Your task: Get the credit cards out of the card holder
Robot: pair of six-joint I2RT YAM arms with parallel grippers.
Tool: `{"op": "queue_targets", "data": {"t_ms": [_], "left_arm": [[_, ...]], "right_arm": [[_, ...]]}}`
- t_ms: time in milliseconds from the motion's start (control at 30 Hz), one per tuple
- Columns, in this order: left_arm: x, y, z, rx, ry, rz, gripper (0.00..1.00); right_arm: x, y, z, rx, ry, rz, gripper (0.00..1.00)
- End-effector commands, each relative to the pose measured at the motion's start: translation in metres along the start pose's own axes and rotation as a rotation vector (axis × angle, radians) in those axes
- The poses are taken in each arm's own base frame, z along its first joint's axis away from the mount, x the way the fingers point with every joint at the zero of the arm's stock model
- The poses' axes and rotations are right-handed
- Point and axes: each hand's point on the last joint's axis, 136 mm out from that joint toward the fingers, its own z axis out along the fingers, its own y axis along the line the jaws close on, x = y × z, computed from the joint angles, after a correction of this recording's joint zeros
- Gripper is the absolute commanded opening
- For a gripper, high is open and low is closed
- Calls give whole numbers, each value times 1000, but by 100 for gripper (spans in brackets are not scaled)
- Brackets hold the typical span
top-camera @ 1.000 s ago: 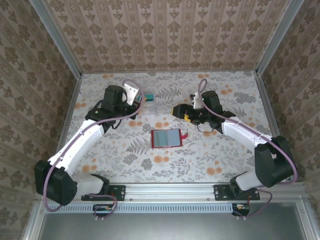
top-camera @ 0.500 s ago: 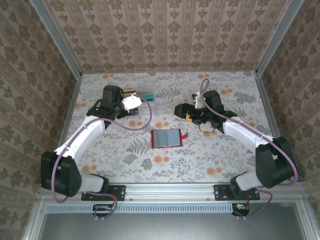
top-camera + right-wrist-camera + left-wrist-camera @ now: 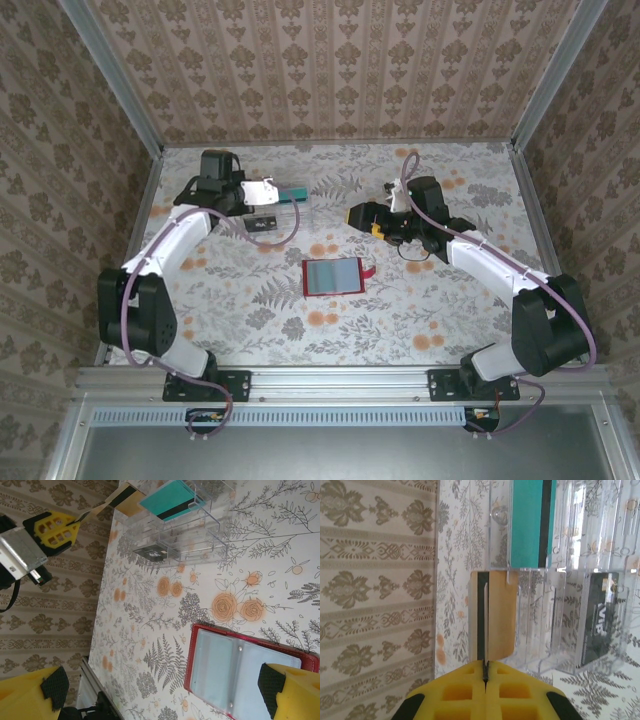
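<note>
The card holder [image 3: 333, 277] lies open on the table, red-rimmed with a grey-blue inside [image 3: 235, 672]. My left gripper [image 3: 486, 664] is shut on a thin card seen edge-on, whose far end reaches over a tan card with a dark stripe [image 3: 500, 615] in the back left compartment of a clear tray [image 3: 560, 585]. A teal card [image 3: 527, 522] and a black card [image 3: 597, 617] sit in the tray's compartments. From above, the left gripper [image 3: 262, 190] is at the tray's left side. My right gripper [image 3: 360, 215] stands open above the table, beyond the card holder, holding nothing.
The clear tray [image 3: 285, 205] stands at the back left of the flowered table. The patterned back wall [image 3: 375, 580] is close beside the left gripper. The right wrist view takes in the tray [image 3: 195, 530] and the left gripper [image 3: 50, 530].
The left arm has swung out to the left and its wrist has turned, bringing the held card to the tray's side. The right arm has barely moved.
</note>
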Motion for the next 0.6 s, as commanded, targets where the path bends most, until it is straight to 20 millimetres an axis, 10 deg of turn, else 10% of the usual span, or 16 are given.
{"op": "queue_targets", "data": {"t_ms": [0, 567], "left_arm": [[-8, 8, 6, 15, -48, 28, 0], [3, -5, 41, 128, -43, -31, 0]], "right_arm": [[-10, 7, -4, -7, -14, -15, 100], [-20, -3, -1, 5, -17, 6, 100]]}}
